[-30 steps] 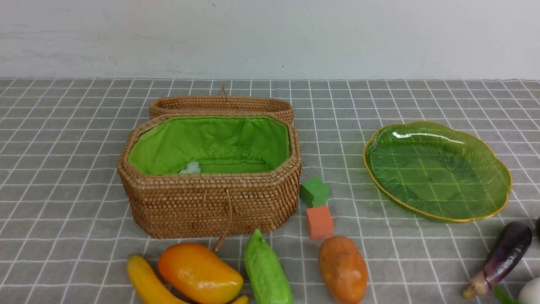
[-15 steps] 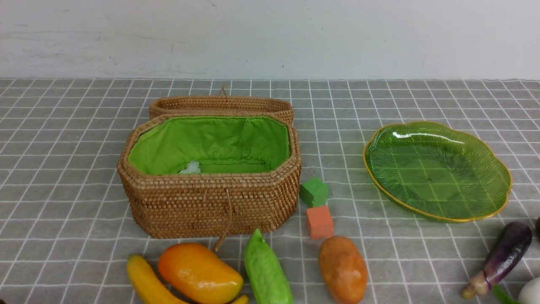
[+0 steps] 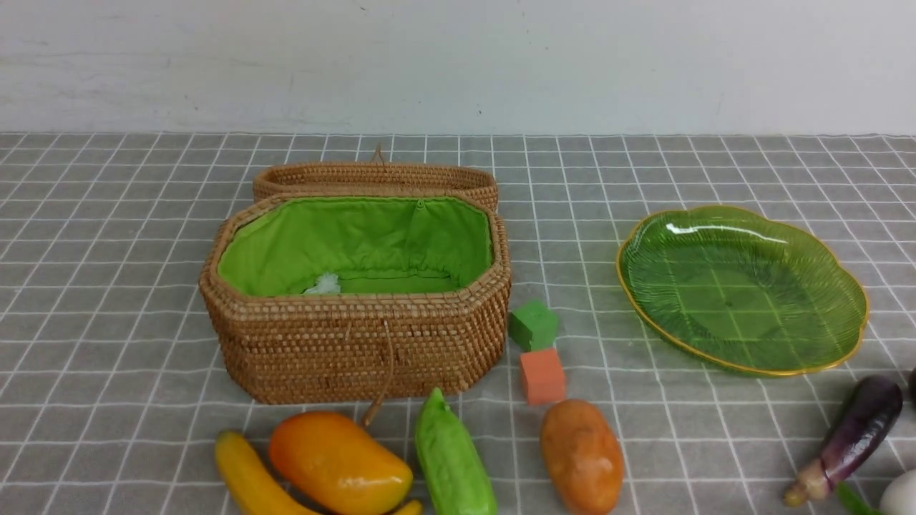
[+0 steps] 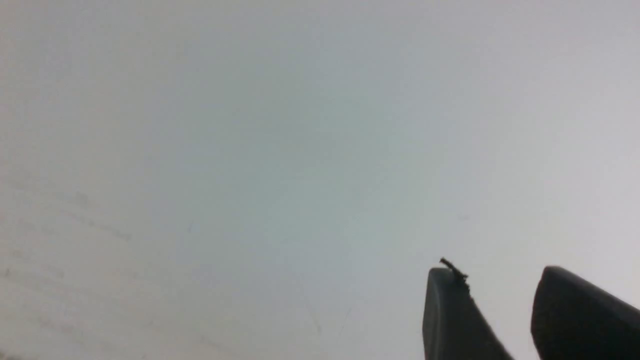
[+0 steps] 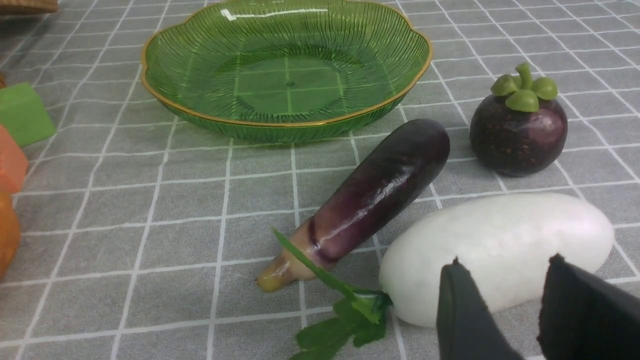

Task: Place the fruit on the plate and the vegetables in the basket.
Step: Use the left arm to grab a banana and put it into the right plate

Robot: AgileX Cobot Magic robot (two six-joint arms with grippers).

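Note:
The open wicker basket (image 3: 358,343) stands left of centre and the green plate (image 3: 741,293) at the right, with nothing on it. Along the front edge lie the banana (image 3: 247,479), mango (image 3: 336,461), green gourd (image 3: 452,458), potato (image 3: 581,454), eggplant (image 3: 855,429) and white vegetable (image 3: 900,493). The mangosteen (image 5: 517,132) sits beside the eggplant (image 5: 380,195). My right gripper (image 5: 505,260) is open and holds nothing, close in front of the white vegetable (image 5: 495,245). My left gripper (image 4: 495,270) is open against a blank wall. Neither gripper shows in the front view.
A green cube (image 3: 533,324) and an orange cube (image 3: 542,375) sit between the basket and the plate. The basket's lid (image 3: 376,175) lies folded back behind it. A small white scrap (image 3: 323,285) lies on the green lining.

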